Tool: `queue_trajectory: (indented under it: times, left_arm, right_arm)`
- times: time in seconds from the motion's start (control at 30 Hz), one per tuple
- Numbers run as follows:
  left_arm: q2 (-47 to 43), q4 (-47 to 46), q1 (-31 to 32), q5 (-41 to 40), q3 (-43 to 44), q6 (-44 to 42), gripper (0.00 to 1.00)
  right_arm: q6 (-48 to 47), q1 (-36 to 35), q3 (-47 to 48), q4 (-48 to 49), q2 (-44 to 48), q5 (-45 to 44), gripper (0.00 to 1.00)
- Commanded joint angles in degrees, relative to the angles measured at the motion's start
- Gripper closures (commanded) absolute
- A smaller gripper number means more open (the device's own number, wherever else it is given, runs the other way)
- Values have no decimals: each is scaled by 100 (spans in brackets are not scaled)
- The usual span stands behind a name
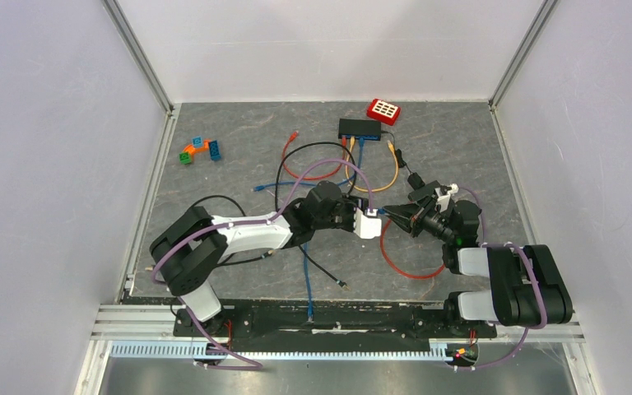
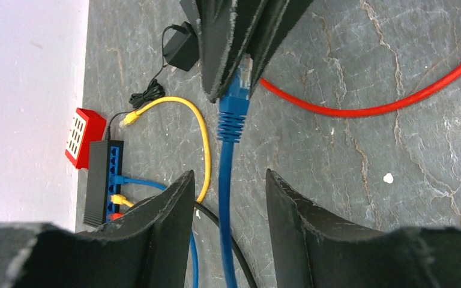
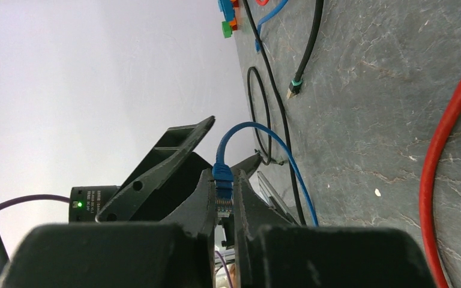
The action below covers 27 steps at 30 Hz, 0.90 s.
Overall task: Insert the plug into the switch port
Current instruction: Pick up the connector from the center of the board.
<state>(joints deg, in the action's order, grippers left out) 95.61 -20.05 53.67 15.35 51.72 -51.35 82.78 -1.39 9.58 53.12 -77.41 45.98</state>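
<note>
Seen from above, two robot arms meet over the middle of a grey stone-patterned table (image 1: 477,148), their grippers tip to tip.

The right gripper (image 3: 222,179) is clamped on the blue plug (image 2: 242,71). Its two dark fingers press against the sides of the plug, whose clear end sits between them. The plug is held above the table surface, near the centre and well apart from the switch.

The left gripper (image 2: 229,175) is released. Its fingers stand apart on either side of the blue cable (image 2: 227,180) just behind the plug, and we see a gap between each finger and the cable.

The switch (image 1: 360,127), a flat black box, lies at the far side of the table. Its row of ports faces the arms, and red, yellow and blue leads are already plugged into it. A small red box (image 1: 383,110) with a white grid on top sits just beside the switch, toward the far right.

A yellow cable (image 2: 199,135) curves across the table between the switch and the grippers, its loose end lying near the switch. A red cable (image 1: 403,267) loops on the table near the right arm. Black cable (image 1: 296,156) coils left of centre. A small cluster of coloured toy blocks (image 1: 199,151) lies at the far left.
</note>
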Motion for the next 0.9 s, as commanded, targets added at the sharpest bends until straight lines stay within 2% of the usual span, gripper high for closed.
queue_trajectory:
  times: [0.0, 0.3, 0.5, 0.63, 0.77, 0.87]
  left_arm:
    - [146, -434, 115, -91, 263, -254, 48]
    - [412, -430, 318, -309, 538, -234, 49]
    - [543, -395, 407, -285, 636, -314, 56]
    - [559, -282, 435, -304, 642, -454, 65]
    - [490, -288, 447, -296, 585, -462, 92]
    - [450, -252, 448, -321, 587, -321, 94]
  right_arm:
    - [158, -6, -32, 466, -62, -18, 100]
    - [391, -4, -170, 1027, -271, 34, 100]
    - [646, -2, -280, 1484, -451, 69, 100]
    - [834, -3, -302, 1821, -569, 63, 100]
    - [760, -4, -309, 1814, -571, 2, 97]
    - [415, -5, -187, 1374, -443, -51, 89]
